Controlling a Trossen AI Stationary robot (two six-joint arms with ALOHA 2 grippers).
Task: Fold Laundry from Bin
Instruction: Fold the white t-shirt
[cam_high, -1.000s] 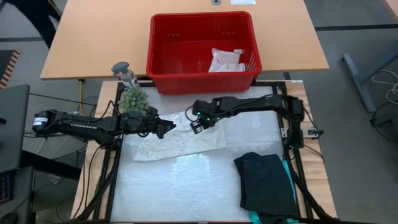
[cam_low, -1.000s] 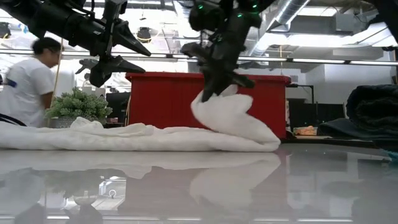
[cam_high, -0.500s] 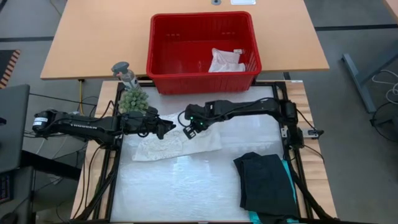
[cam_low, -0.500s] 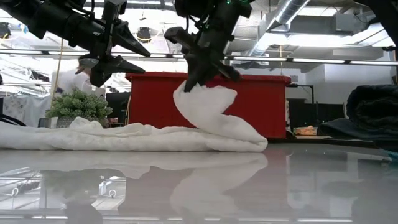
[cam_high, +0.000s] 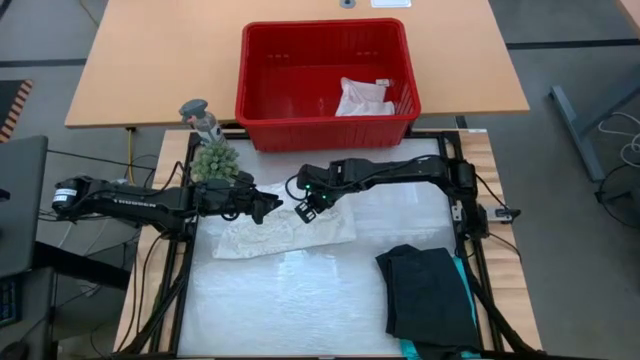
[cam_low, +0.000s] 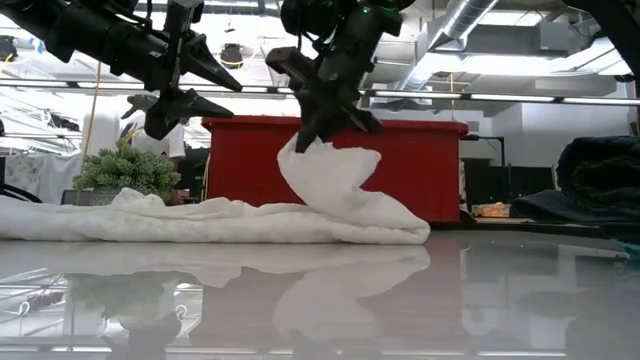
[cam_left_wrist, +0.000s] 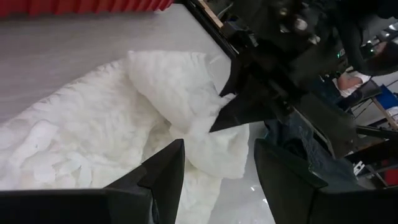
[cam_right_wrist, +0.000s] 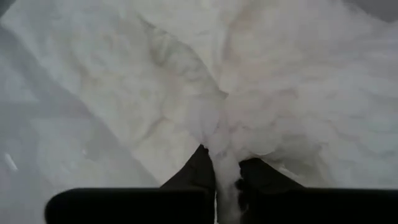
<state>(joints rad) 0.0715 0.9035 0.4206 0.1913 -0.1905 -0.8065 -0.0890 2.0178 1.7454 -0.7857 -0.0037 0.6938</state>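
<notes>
The large white lacy top (cam_high: 280, 232) lies spread on the table, its right part lifted and curled over toward the left (cam_low: 335, 185). My right gripper (cam_high: 303, 210) is shut on that raised part (cam_right_wrist: 227, 165). My left gripper (cam_high: 272, 205) hovers open and empty just left of it, above the top (cam_left_wrist: 214, 168). The black garment (cam_high: 430, 295) lies folded at the near right, on top of a teal one (cam_high: 467, 290). The small white cloth (cam_high: 363, 97) lies in the red bin (cam_high: 327, 70). My right gripper pinches a bunched bit of the lacy top's right part (cam_right_wrist: 225, 155) between its two fingers, coming from above and the right, pointing down. That part is lifted clear and hangs in a slack curve (cam_low: 345, 190); the rest of the top lies on the table.
A small green plant (cam_high: 214, 160) and a spray bottle with a grey head (cam_high: 200, 115) stand at the table's far left corner. The red bin stands beyond the table's far edge. The table's near middle (cam_high: 290, 310) is bare.
My right gripper has gone toward the table's left edge and a little up, carrying the top's right part with it. That part has lifted and folded over toward the left, and the top's right end has drawn in; its left part stays flat.
</notes>
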